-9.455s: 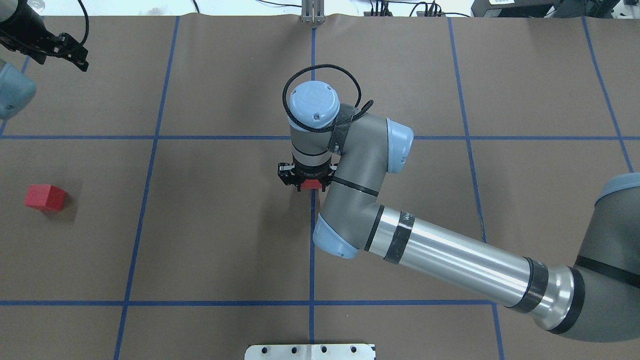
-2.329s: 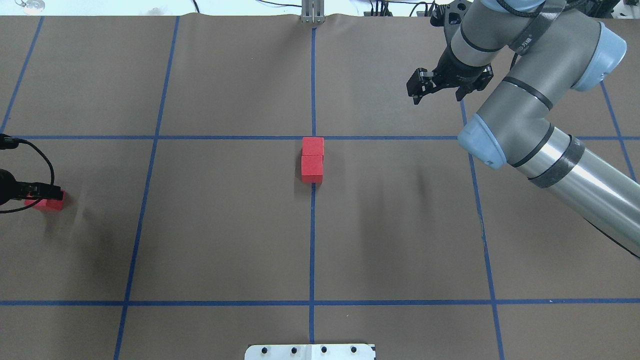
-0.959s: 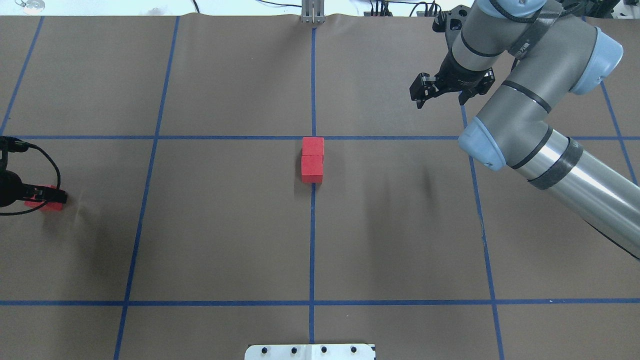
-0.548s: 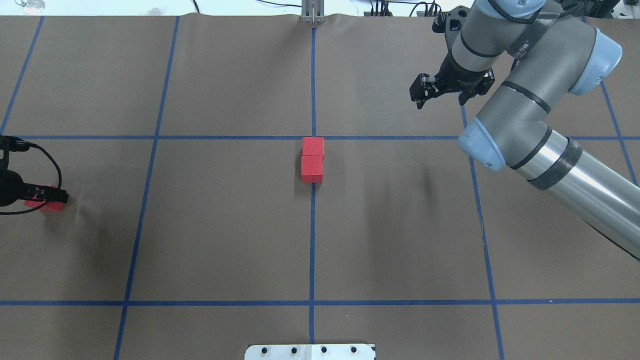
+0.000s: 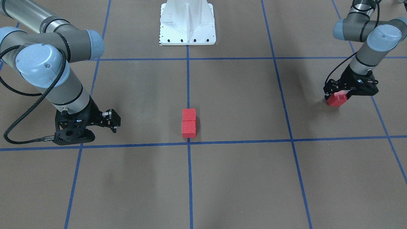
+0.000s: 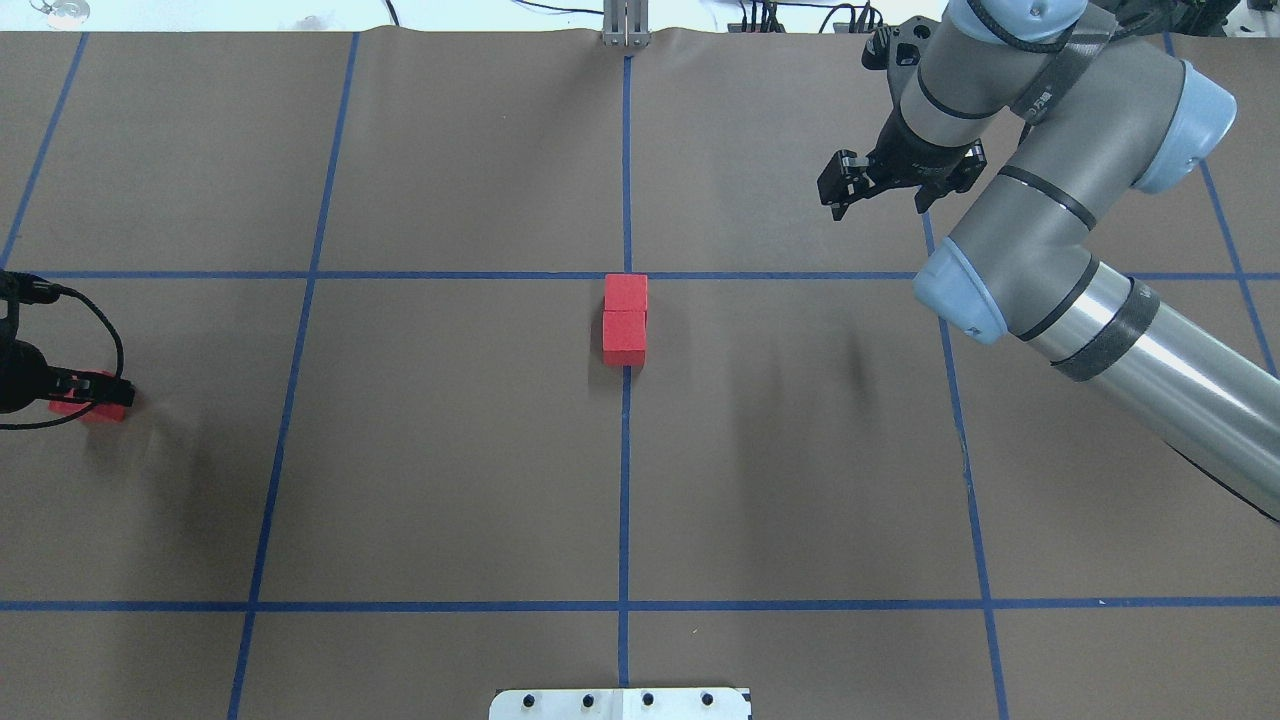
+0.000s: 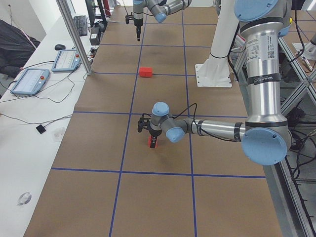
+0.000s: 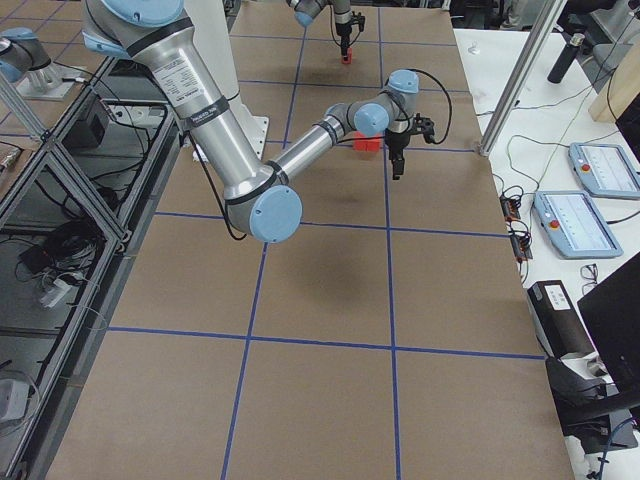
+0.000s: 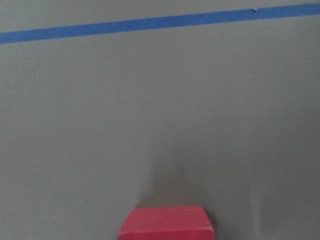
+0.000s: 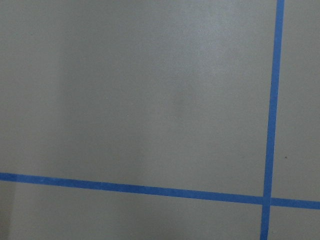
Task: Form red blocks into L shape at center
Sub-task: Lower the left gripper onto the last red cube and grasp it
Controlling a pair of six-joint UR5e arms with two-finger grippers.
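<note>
Two red blocks [image 6: 625, 293] [image 6: 624, 338] sit touching in a line on the centre tape line; they also show in the front view [image 5: 189, 114] [image 5: 189, 128]. The third red block [image 6: 90, 408] [image 5: 336, 99] [image 7: 152, 141] rests on the table far on my left side. My left gripper [image 5: 339, 94] [image 6: 88, 392] is down over it, with its fingers still open around the block. The left wrist view shows this block [image 9: 166, 223] at its bottom edge. My right gripper [image 6: 875, 195] [image 5: 95, 131] is open and empty, hanging over bare table at the far right.
The white robot base plate [image 5: 187, 31] [image 6: 620, 703] stands at the near middle edge. Blue tape lines [image 6: 625, 150] mark a grid on the brown table. Side benches carry tablets [image 7: 29, 81] [image 8: 585, 215] and cables beyond the far edge.
Since 9.5 s ago my right arm has left the centre, with a second block beside the first. My left gripper has come down onto the left block. Almost nothing moved in the last second.
</note>
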